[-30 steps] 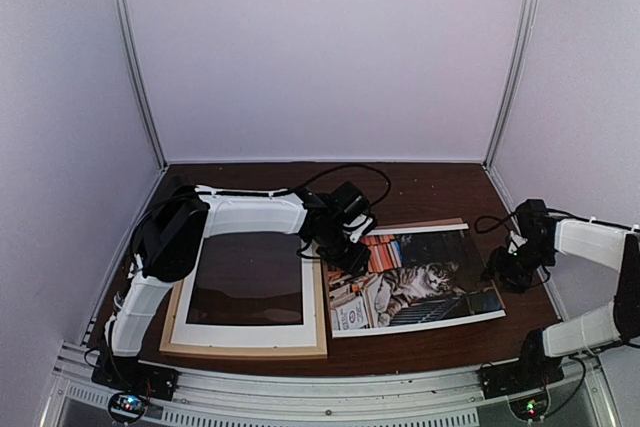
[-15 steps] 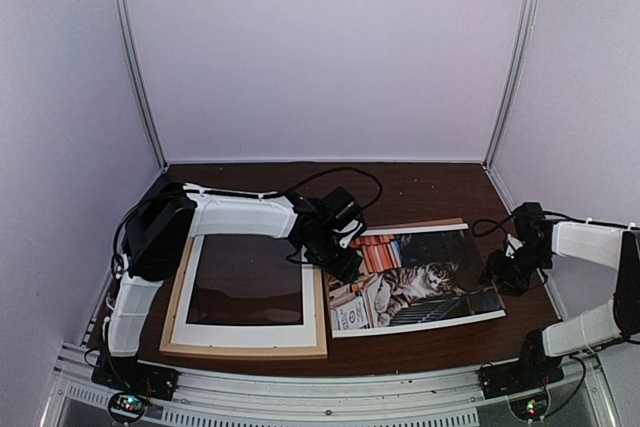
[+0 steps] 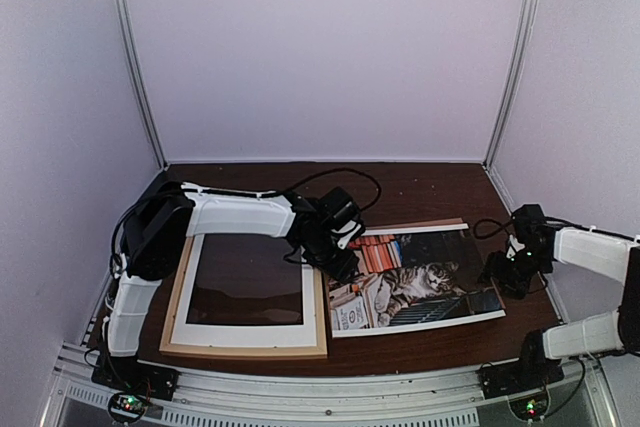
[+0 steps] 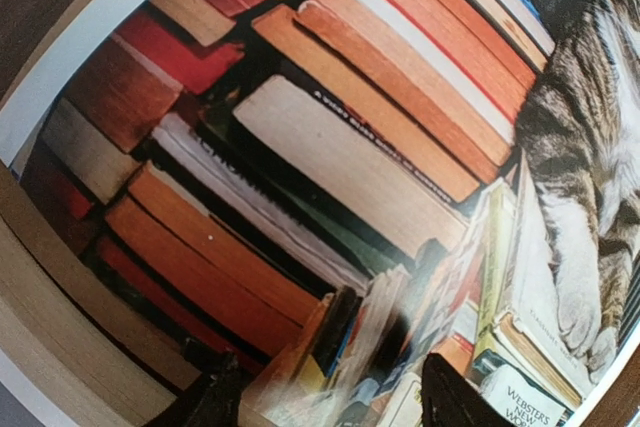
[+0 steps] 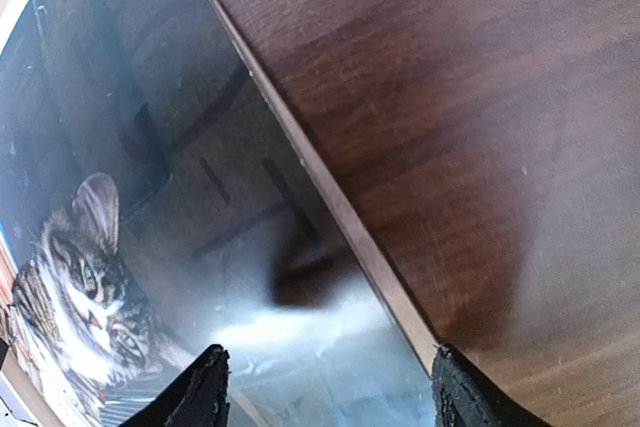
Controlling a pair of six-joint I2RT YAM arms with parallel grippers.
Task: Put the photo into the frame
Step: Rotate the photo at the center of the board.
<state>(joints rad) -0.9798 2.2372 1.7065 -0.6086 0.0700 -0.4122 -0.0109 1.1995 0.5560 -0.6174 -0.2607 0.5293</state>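
Observation:
The photo (image 3: 420, 282), a grey tabby cat beside stacked red-orange books, lies flat right of centre on the table. It fills the left wrist view (image 4: 330, 147) and shows glossy with glare in the right wrist view (image 5: 150, 197). The frame (image 3: 245, 350), pale wood around a white border and dark middle, lies to its left. My left gripper (image 3: 338, 259) (image 4: 330, 402) hovers open over the photo's left part, above the books. My right gripper (image 3: 503, 275) (image 5: 330, 392) stands open astride the photo's right edge, nothing between its fingers.
A tan strip (image 3: 425, 224) of a brown board peeks out from under the photo's far edge, and also along its right edge (image 5: 330, 197). Dark wooden table (image 5: 480, 97) lies beyond. White walls enclose the back and sides.
My left gripper has shifted a little left and nearer over the photo's left part. My right gripper has drawn slightly in toward the photo's right edge.

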